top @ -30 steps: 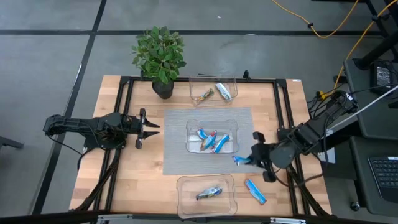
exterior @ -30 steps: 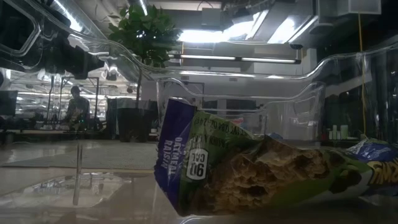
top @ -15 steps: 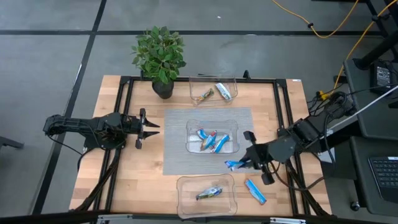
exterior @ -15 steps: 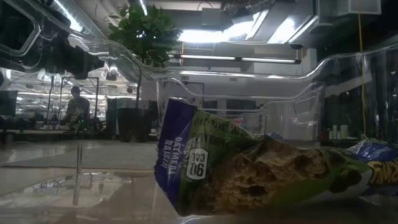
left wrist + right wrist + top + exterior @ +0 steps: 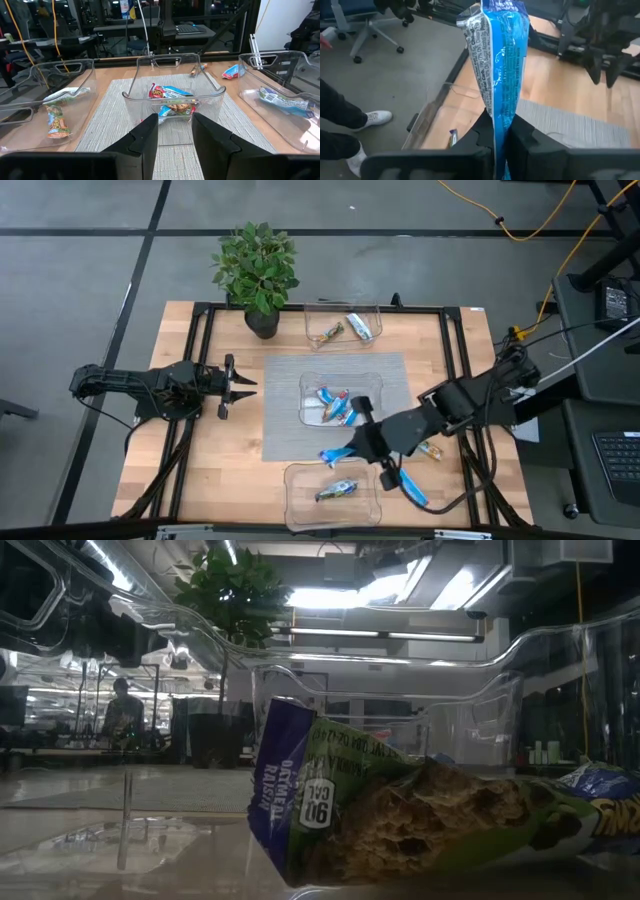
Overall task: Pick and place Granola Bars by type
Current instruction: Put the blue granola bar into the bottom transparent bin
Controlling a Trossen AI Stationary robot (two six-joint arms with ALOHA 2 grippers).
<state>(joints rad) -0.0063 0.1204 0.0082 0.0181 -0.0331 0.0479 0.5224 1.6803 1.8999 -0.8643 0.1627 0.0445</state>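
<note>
Hovering near bin (image 5: 296, 480): right end effector (image 5: 352, 450), blue bar (image 5: 334, 454)

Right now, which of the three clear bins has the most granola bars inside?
The middle bin on the grey mat: it holds a pile of several bars. The far bin near the plant holds two, the near-edge bin shows one.

In the low view, the oatmeal raisin bar (image 5: 400, 820) fills the near bin (image 5: 560, 650), hiding both arms.

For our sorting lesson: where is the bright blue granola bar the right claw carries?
In the high view, the blue bar hangs in the right claw, between the middle bin and the near bin, just above the near bin's rim.
</note>
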